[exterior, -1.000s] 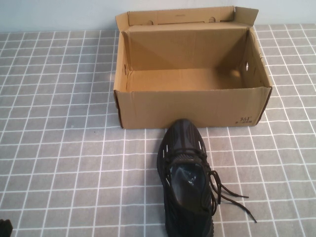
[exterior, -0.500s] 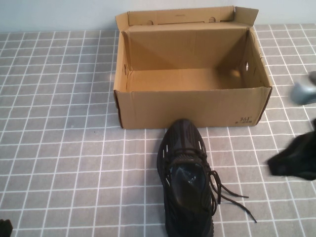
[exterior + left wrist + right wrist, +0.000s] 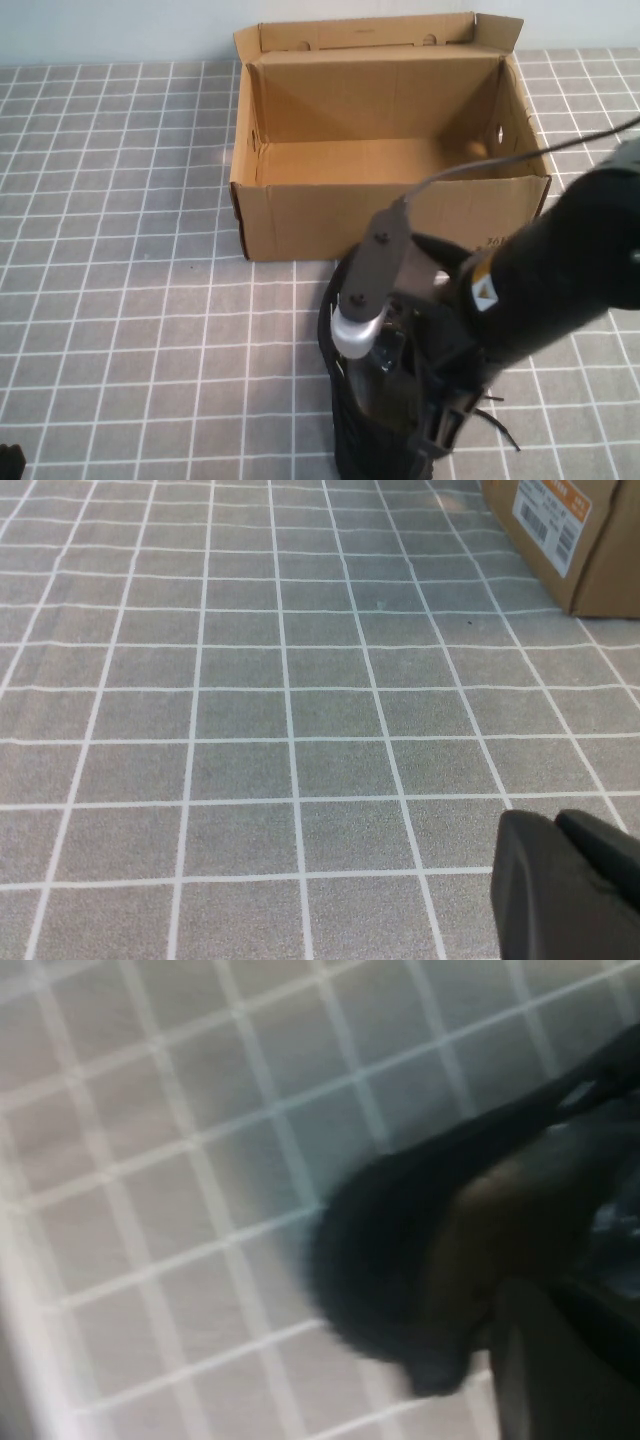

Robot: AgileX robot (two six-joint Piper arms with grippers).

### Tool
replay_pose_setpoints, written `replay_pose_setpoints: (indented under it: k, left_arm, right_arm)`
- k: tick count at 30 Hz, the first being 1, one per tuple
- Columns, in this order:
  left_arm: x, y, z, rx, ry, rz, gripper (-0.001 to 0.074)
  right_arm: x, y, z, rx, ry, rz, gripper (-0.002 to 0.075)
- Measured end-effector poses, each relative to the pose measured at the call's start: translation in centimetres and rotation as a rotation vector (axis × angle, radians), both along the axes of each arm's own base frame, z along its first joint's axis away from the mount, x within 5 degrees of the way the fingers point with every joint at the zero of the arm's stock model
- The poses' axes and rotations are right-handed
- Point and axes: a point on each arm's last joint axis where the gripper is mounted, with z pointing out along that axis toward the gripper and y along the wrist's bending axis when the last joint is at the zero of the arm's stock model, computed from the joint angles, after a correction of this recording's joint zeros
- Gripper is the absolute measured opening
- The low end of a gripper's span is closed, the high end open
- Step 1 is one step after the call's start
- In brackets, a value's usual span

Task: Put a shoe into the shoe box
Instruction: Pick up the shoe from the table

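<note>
Right arm reaching down over a black sneaker in front of an open cardboard box.

The shoe (image 3: 378,400) is lying on the grey tiled counter (image 3: 130,300) near its front edge, toe pointing at and almost touching the front wall of the shoe box (image 3: 390,215), which is sitting open at the back centre with its lid flap standing up. The right gripper (image 3: 420,400) is hanging directly over the shoe's opening; how far its fingers are spread cannot be made out. The left gripper (image 3: 565,890) is resting low at the front left corner, fingers pressed together, holding nothing.
</note>
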Motion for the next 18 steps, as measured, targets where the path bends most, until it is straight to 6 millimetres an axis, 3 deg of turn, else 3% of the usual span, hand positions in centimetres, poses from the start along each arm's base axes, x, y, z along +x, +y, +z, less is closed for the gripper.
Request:
replay_pose_setpoints:
  k: [3,8,11,18]
  left_arm:
    - [0.0,0.0,0.0,0.000,0.000,0.000,-0.0001]
    - [0.0,0.0,0.0,0.000,0.000,0.000,-0.0001]
    - [0.0,0.0,0.0,0.000,0.000,0.000,-0.0001]
    - [0.0,0.0,0.0,0.000,0.000,0.000,-0.0001]
  right_arm:
    - [1.0,0.3,-0.8,-0.048,-0.064,0.030,0.0099]
    - [2.0,0.7,-1.3,-0.056,-0.136,0.037,0.0309]
    - [2.3,1.0,-1.3,-0.035,-0.163,0.032,0.0355]
    - [3.0,1.1,-0.9,-0.044,-0.260,0.049,0.0374]
